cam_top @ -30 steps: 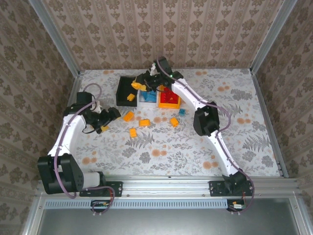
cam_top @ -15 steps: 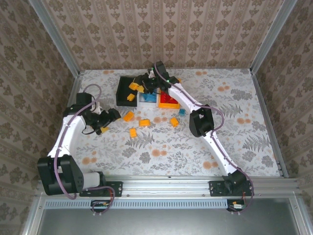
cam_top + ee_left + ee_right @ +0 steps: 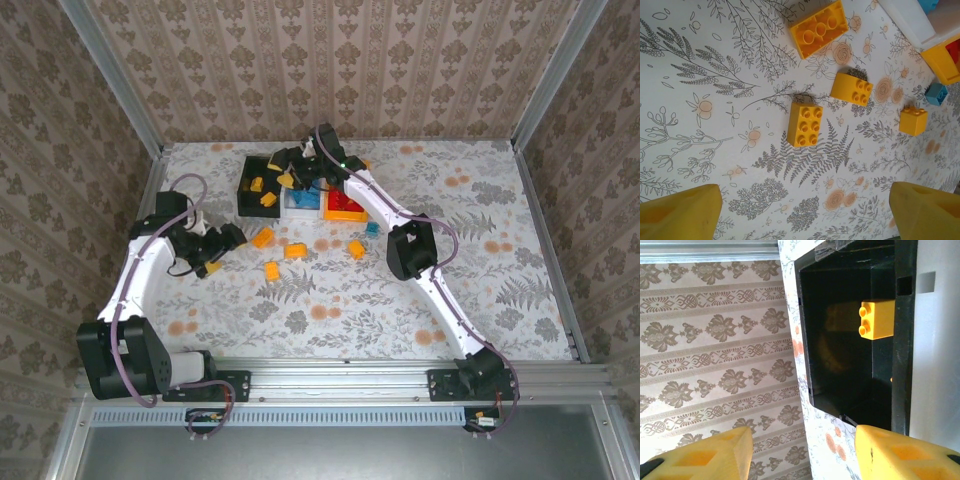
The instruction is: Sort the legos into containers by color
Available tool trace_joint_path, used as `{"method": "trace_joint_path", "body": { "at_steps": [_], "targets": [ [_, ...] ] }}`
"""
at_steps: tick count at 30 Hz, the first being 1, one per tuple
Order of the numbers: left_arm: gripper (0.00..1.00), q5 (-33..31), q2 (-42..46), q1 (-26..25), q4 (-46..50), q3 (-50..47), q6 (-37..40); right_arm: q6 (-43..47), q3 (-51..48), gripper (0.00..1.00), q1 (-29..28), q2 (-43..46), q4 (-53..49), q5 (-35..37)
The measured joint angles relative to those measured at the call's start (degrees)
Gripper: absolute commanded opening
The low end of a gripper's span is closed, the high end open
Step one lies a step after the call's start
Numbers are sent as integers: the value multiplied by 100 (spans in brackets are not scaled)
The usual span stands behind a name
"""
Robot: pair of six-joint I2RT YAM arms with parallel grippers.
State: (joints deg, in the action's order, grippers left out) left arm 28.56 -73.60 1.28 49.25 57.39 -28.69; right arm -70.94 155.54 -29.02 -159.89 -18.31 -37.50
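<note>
Yellow brick (image 3: 257, 185) newly in black bin (image 3: 247, 166)

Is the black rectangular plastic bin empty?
No, a yellow studded plastic brick lies inside the black rectangular plastic bin.

This is a robot test cell in a lab, dressed to look homely. Damask wallpaper panels (image 3: 330, 70) close off three sides of the floral-printed table (image 3: 500, 300) and meet at the far corners behind bare aluminium posts (image 3: 113, 75). Along the table's near edge runs an aluminium rail (image 3: 340, 378), and two cabled arm bases (image 3: 125, 355) are bolted to it.
</note>
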Motion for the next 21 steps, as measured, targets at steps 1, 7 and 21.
{"method": "trace_joint_path", "body": {
  "at_steps": [1, 7, 21],
  "targets": [
    [88, 0, -2, 0, 0, 0, 0, 2, 0, 57, 2, 0, -4, -2],
    [89, 4, -4, 0, -11, 0, -2, 317, 0, 58, 57, 48, -295, -107],
    [90, 26, -470, -275, -612, 234, -201, 3307, -2190, 60, 374, 3165, -2800, -50]
  ]
}}
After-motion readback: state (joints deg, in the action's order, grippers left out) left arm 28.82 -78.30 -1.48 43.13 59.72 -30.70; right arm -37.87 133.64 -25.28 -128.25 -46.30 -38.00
